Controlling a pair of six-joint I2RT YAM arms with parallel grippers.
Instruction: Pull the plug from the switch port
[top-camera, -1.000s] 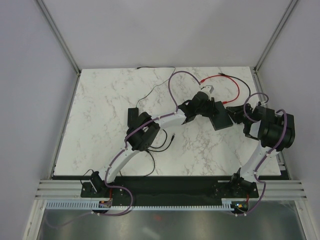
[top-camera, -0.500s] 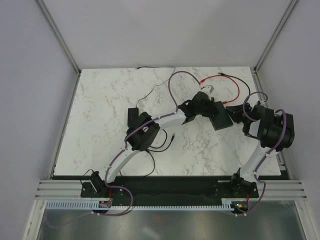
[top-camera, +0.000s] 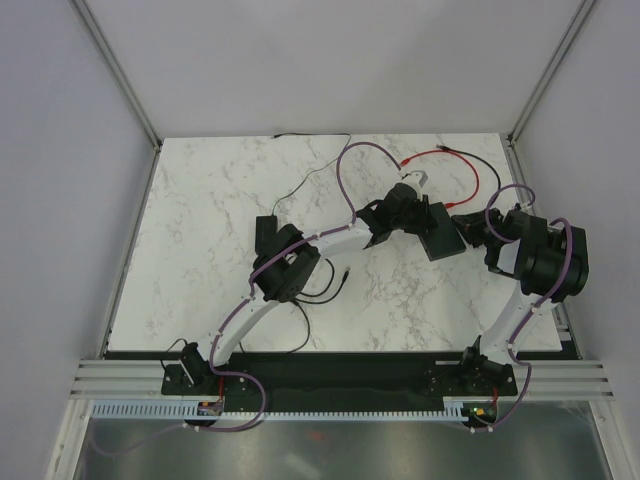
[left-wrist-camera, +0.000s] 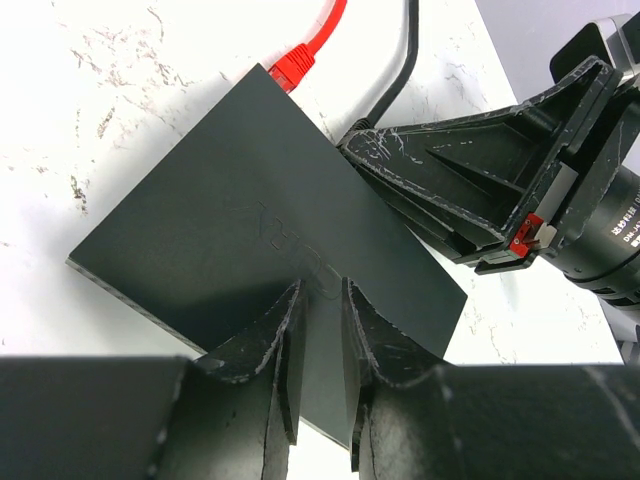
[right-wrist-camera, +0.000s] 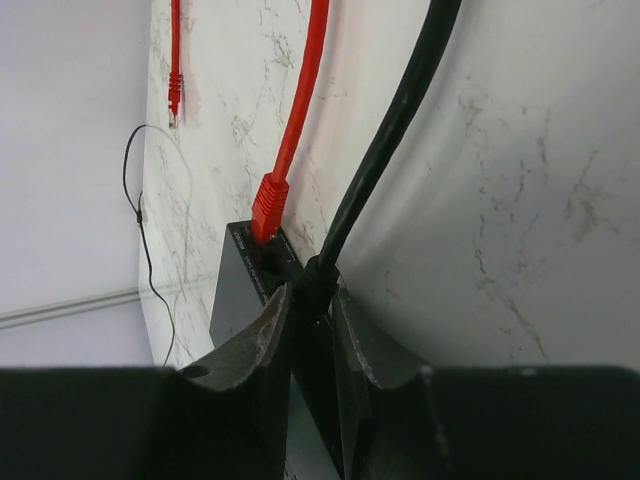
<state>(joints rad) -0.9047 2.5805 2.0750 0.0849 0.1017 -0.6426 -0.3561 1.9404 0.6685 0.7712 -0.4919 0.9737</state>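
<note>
The switch, a flat matte-black box (top-camera: 443, 235), lies on the marble right of centre. It also shows in the left wrist view (left-wrist-camera: 230, 230) and the right wrist view (right-wrist-camera: 232, 295). My left gripper (top-camera: 424, 216) rests its tips (left-wrist-camera: 322, 300) on the box's top, jaws almost together, holding nothing. My right gripper (top-camera: 466, 222) is shut on a black plug (right-wrist-camera: 318, 272) at the box's edge, its black cable (right-wrist-camera: 400, 110) running away. It also shows in the left wrist view (left-wrist-camera: 440, 190). A red plug (right-wrist-camera: 268, 205) sits in the neighbouring port and also shows in the left wrist view (left-wrist-camera: 293, 66).
The red cable (top-camera: 470, 178) loops over the table's far right. A thin black wire (top-camera: 300, 186) runs from the back edge to a second small black box (top-camera: 268, 232) by my left arm's elbow. Metal frame posts stand at the back corners.
My right wrist has stayed in place by the box. The box, the cables and my left arm have not visibly moved.
</note>
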